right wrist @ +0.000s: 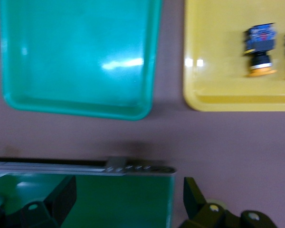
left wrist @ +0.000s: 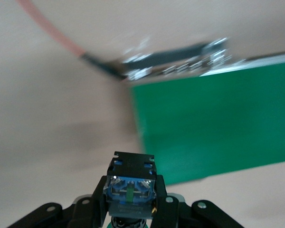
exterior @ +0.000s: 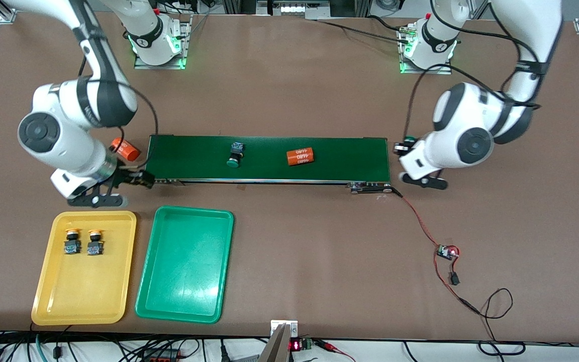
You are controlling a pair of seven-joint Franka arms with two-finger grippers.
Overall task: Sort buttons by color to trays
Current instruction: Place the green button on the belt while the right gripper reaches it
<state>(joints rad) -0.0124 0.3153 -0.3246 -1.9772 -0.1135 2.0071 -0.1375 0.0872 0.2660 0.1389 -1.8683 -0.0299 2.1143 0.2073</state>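
Yellow-capped blocky button switches (exterior: 71,242) and (exterior: 95,242) are seen side by side in the shallow yellow plastic tray (exterior: 84,296), caps pointing toward the robots. Beside it, toward the left arm's end, the glossy bright green tray (exterior: 184,281) holds nothing. A dark-green-capped button (exterior: 234,154) lies on the matte dark green conveyor belt (exterior: 269,171), near an orange printed cylinder (exterior: 300,156). A second green-capped button (left wrist: 130,190) is clamped between the left gripper's (left wrist: 131,209) black fingers at the belt's end. The right gripper (right wrist: 128,199) is spread open, holding nothing, over the belt's other end.
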